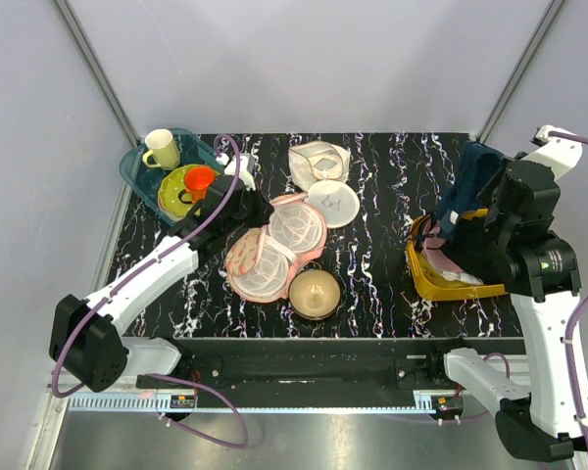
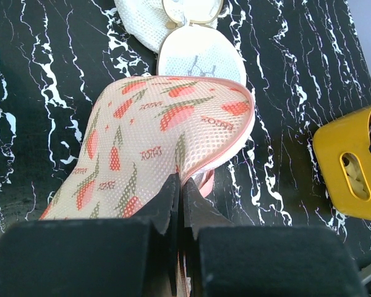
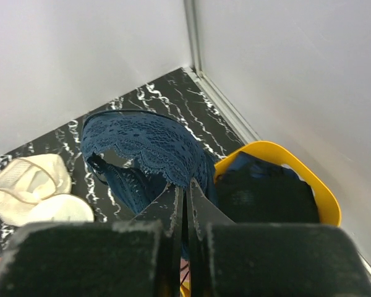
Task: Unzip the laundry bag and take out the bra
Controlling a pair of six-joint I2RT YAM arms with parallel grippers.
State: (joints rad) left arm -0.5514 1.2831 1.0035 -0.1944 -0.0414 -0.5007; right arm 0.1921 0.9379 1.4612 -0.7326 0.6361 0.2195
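The laundry bag (image 1: 274, 245) lies left of centre on the worktop (image 1: 372, 284), spread in two round lobes with its pale inside facing up. The left tool (image 2: 179, 185) is pinched tight on the bag's pink rim at its left side, with no gap between the fingers, and a flap of printed mesh rises ahead of them. A tan bowl (image 1: 315, 292) touches the bag on its near-right side, close to the near edge. A white mesh disc (image 1: 333, 203) sits just beyond the bag toward the far edge, with beige cloth (image 1: 318, 160) behind it. The top view shows where bag and disc meet, and they touch.

A teal tray (image 1: 132, 166) fills the far left corner, and the left arm passes just beside it. Bare worktop shows from the bowl and disc across to the yellow basket (image 1: 421, 279) by the right edge, and along the far edge on the right.

The right tool (image 3: 184, 193) is clamped fully closed on the bra (image 3: 148, 148), dark blue lace held up above the basket. Its lower part is hidden behind the fingers. The right arm covers much of the basket in the top view, and its contents are hard to make out.
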